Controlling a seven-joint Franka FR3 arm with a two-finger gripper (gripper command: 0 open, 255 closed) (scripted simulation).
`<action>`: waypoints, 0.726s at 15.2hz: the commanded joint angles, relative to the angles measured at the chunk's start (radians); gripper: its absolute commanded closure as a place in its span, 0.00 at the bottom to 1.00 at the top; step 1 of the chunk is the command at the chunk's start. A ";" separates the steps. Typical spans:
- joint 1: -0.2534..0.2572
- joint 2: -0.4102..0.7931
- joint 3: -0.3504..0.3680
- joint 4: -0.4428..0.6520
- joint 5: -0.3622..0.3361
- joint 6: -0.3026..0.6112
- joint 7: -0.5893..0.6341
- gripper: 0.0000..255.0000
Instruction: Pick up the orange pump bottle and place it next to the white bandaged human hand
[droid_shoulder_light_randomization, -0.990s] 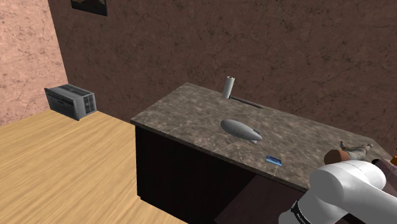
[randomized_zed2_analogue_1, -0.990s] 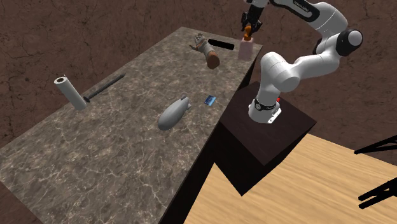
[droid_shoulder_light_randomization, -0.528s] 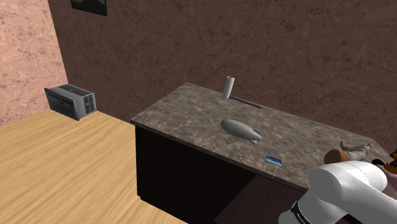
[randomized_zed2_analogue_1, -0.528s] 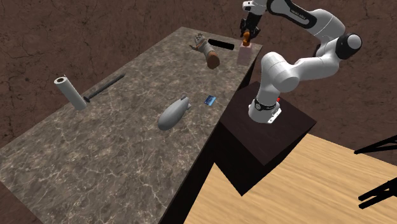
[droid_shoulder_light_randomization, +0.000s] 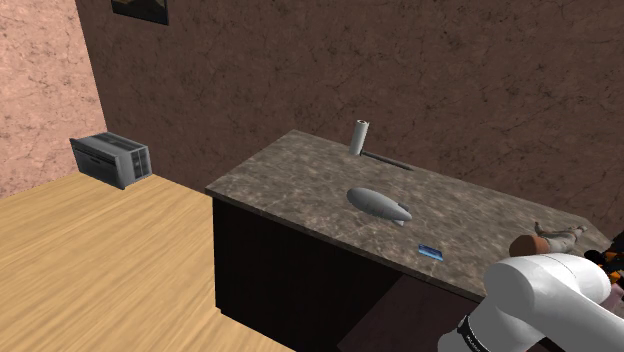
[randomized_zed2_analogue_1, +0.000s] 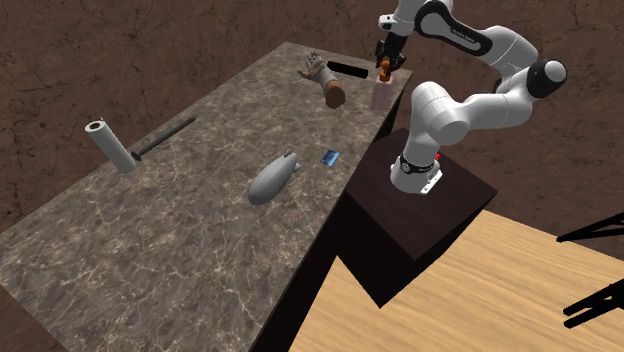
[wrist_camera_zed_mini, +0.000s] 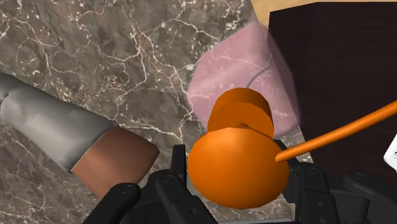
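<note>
The pump bottle (randomized_zed2_analogue_1: 384, 93) has a pale pink see-through body (wrist_camera_zed_mini: 254, 70) and an orange pump head (wrist_camera_zed_mini: 238, 165). It stands upright near the counter's edge by the stand. My gripper (randomized_zed2_analogue_1: 383, 68) is straight above it, closed, with the black fingers (wrist_camera_zed_mini: 180, 167) gripping either side of the pump head. My gripper (wrist_camera_zed_mini: 238, 175) looks down along the bottle. The bandaged hand (randomized_zed2_analogue_1: 325, 82), grey-white with a brown wrist stump (wrist_camera_zed_mini: 114, 162), lies a short way beside the bottle. In the shoulder view the hand (droid_shoulder_light_randomization: 548, 238) is at the counter's far right.
On the marble counter (randomized_zed2_analogue_1: 200, 230) lie a grey airship-shaped object (randomized_zed2_analogue_1: 272, 178), a small blue card (randomized_zed2_analogue_1: 331, 156), an upright grey cylinder (randomized_zed2_analogue_1: 108, 145) and a dark rod (randomized_zed2_analogue_1: 165, 137). The dark stand (randomized_zed2_analogue_1: 450, 205) adjoins the counter. A grey appliance (droid_shoulder_light_randomization: 112, 158) sits on the wooden floor.
My gripper has moved together with the bottle, its fingers still gripping the orange pump head. The hand has not moved.
</note>
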 joint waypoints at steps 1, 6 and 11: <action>-0.013 -0.013 -0.024 -0.021 -0.022 0.011 0.000 1.00; -0.027 -0.026 -0.056 -0.043 -0.051 0.024 -0.003 1.00; -0.027 -0.026 -0.056 -0.043 -0.051 0.024 -0.003 1.00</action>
